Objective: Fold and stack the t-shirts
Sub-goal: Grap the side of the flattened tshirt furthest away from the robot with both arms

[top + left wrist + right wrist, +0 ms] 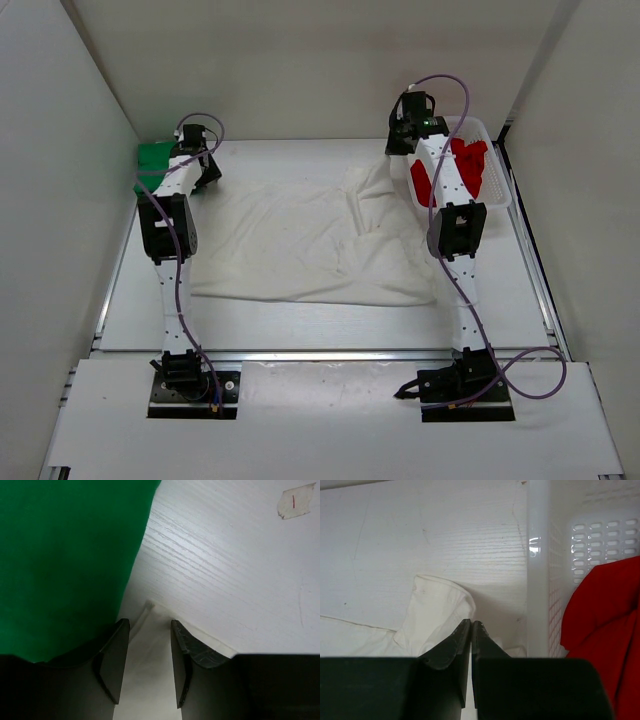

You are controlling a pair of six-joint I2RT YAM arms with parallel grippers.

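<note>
The white t-shirt [300, 240] lies spread flat across the middle of the table. A green t-shirt [153, 158] sits folded at the far left corner. The red t-shirt [468, 165] is bunched inside the basket. My left gripper [207, 170] is at the white shirt's far left corner, beside the green t-shirt [60, 555]. In the left wrist view this gripper [149, 625] is open, with the white corner [150, 670] lying between its fingers. My right gripper [397, 145] is at the far right corner. There the gripper [471, 622] is shut, pinching a thin edge of the white t-shirt [435, 605].
A white mesh basket [497, 190] stands at the back right, its wall [537, 580] just right of my right gripper, with the red cloth [600, 610] behind it. A scrap of tape [294, 502] is stuck to the table. Grey walls enclose three sides.
</note>
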